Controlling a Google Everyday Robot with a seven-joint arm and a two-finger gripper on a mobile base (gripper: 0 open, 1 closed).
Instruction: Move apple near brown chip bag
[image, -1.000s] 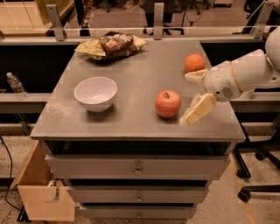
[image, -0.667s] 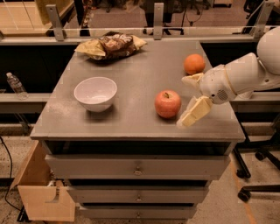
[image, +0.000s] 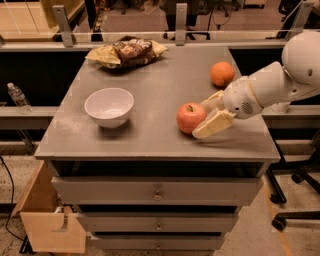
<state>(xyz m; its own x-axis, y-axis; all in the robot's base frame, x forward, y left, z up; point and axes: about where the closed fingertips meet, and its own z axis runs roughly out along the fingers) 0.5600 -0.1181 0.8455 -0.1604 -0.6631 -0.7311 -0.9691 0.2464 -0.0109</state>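
Note:
The pinkish-red apple (image: 190, 117) sits on the grey table top (image: 150, 90), front right of centre. My gripper (image: 207, 116) comes in from the right, open, with one cream finger in front of the apple and one behind it, right at the apple's right side. The brown chip bag (image: 127, 52) lies at the far left-centre edge of the table, well away from the apple.
A white bowl (image: 109, 106) stands left of the apple. A plain orange fruit (image: 222, 74) sits behind my gripper, near the right edge. Below the top are drawers; a cardboard box (image: 47, 225) stands on the floor at the left. A water bottle (image: 18, 97) stands on a ledge at the left.
My gripper has slid left toward the apple, so its fingers now bracket the apple's right side. The apple, bowl, orange and bag have not moved.

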